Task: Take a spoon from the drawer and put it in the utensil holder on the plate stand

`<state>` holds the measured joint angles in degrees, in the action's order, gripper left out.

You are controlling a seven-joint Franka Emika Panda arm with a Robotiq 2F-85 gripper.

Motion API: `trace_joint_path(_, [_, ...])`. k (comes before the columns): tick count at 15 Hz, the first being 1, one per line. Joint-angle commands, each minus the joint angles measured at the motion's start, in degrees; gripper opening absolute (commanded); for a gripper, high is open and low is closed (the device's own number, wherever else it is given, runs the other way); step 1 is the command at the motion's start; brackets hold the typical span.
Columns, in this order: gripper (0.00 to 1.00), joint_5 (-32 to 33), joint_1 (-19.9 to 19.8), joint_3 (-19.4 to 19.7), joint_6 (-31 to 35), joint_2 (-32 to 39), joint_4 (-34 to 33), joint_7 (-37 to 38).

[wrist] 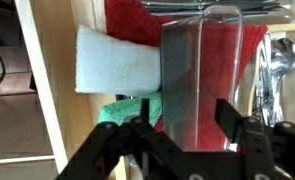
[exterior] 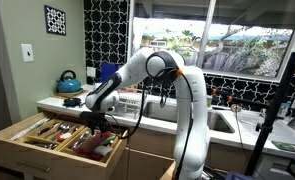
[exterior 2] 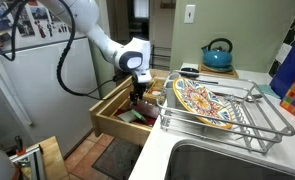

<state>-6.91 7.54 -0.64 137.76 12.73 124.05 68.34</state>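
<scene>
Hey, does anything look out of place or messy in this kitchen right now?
Nothing looks spilled or broken. One oddity: the drawer holds a red cloth and a white pad near the spoons.

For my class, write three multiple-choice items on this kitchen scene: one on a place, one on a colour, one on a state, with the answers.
1. Where is the gripper? A over the sink; B over the drawer; C at the window.
2. What colour is the kettle? A red; B black; C teal.
3. How is the drawer? A pulled open; B shut; C lifted out.
Answers: 1 B, it hangs just above the drawer in both exterior views; 2 C, its body is teal; 3 A, the drawer's inside and contents show.
</scene>
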Motion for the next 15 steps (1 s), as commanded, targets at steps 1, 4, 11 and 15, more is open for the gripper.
trace_joint_path(1, [0.99, 7.11, 1.04, 0.80, -4.52, -6.56, 2.20, 5.41])
trace_joint_path(4, [1.00, 11.24, -0.16, -0.31, -0.28, -7.75, 0.85, 2.42])
trace_joint_path(11, [0.94, 7.49, -0.80, -1.26, 5.36, 1.94, -5.35, -8.59])
trace_joint_path(15, [0.99, 4.03, -1.05, -1.50, 9.14, 8.85, -9.98, -14.12])
